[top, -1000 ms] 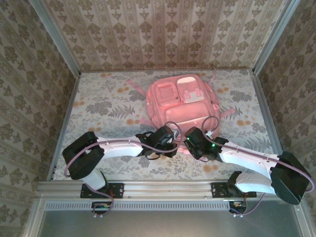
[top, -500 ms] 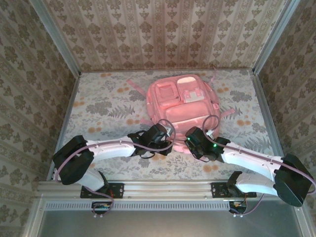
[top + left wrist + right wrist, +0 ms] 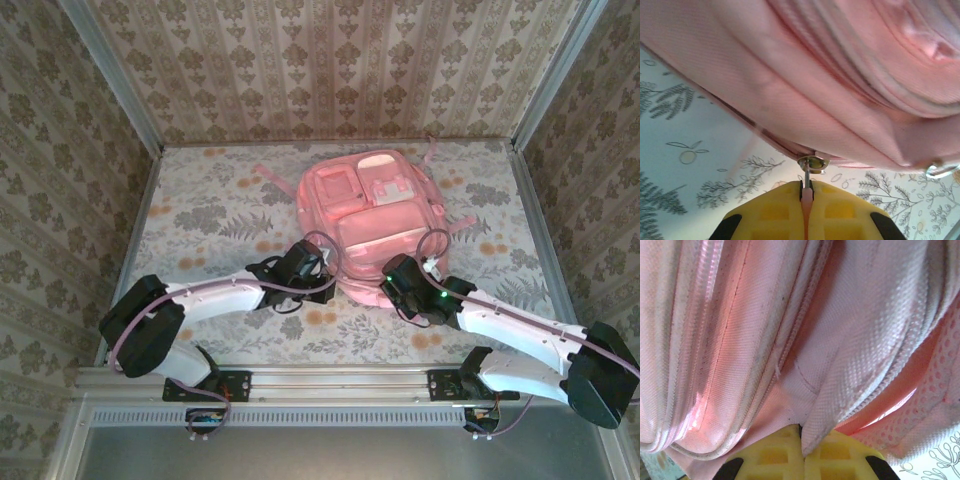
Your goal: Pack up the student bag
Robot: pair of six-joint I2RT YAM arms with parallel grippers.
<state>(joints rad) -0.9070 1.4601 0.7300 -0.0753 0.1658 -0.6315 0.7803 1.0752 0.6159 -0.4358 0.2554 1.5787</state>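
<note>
Student bag (image 3: pixel 370 205): it lies flat on the flowery worktop (image 3: pixel 210 215) with its pockets facing up. Both arms reach in to its near edge.

Left claw (image 3: pixel 805 186): it is pressed together on the zip pull (image 3: pixel 811 164). This is a little pink tab hanging from a shiny metal slider at the bag's near-left edge.

Right claw (image 3: pixel 802 432): it is pressed together too. It pinches a fold of cloth (image 3: pixel 815 427) on the bag's near edge, to the right of the left claw.

What just changed: a moment ago the two claws sat close together at the middle of the bag's near edge. Now the left claw has slid a little toward the bag's left corner, and the claws are slightly farther apart. The right claw has hardly moved.

What it means: I think the left claw is dragging the zip around the bag's edge to open it. The right claw holds the bag so it does not slide along.

How far along: this looks like an early step. I cannot tell how much of the zip is open.

Watch out: the tab is tiny and could slip out of the claw. The bag is soft and may bunch up when pulled.
</note>
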